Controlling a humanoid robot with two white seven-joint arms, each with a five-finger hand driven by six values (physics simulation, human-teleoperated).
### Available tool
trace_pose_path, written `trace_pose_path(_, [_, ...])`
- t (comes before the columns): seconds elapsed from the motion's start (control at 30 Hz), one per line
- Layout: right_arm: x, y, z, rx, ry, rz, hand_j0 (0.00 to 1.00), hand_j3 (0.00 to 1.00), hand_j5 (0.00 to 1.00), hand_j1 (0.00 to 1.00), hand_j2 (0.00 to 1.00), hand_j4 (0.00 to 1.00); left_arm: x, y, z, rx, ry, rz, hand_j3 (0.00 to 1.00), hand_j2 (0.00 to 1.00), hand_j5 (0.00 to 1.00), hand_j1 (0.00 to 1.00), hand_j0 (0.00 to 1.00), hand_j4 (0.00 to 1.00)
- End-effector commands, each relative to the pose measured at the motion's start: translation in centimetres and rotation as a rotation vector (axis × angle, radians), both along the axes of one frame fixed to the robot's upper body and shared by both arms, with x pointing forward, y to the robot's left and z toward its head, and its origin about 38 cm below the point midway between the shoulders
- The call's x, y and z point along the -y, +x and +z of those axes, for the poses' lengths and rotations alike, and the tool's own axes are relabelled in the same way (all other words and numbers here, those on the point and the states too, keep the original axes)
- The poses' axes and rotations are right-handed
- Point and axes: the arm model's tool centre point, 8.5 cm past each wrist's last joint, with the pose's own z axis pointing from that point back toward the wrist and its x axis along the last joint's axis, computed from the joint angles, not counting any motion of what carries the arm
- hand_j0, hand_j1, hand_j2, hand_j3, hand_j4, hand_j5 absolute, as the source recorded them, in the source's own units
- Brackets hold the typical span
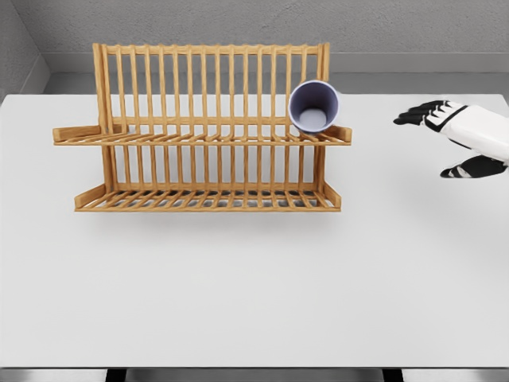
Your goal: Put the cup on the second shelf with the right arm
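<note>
A pale purple cup [314,107] stands upright on the upper shelf of a wooden slatted rack [203,137], near that shelf's right end, its open mouth facing up. My right hand [445,142] hovers over the table to the right of the rack, well apart from the cup. Its black fingers [417,114] are spread and hold nothing. The left arm does not show.
The rack stands on a white table [254,278] toward the back left. Its lower shelf [207,199] has nothing on it. A grey wall runs behind the table.
</note>
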Motion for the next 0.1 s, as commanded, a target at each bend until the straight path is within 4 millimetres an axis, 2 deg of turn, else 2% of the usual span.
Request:
trace_pose_path(0.0, [-0.2,0.6,-0.9,0.012,0.041,-0.032,1.00,1.00,1.00,1.00,1.00,1.00,0.0,0.0,0.0,-0.001,0.000,0.000,1.00,1.00,1.00,1.00,1.00,1.00])
trace_pose_path(0.07, [-0.9,0.7,-3.0,-0.018,0.055,-0.041,1.00,1.00,1.00,1.00,1.00,1.00,0.0,0.0,0.0,-0.001,0.000,0.000,1.00,1.00,1.00,1.00,1.00,1.00])
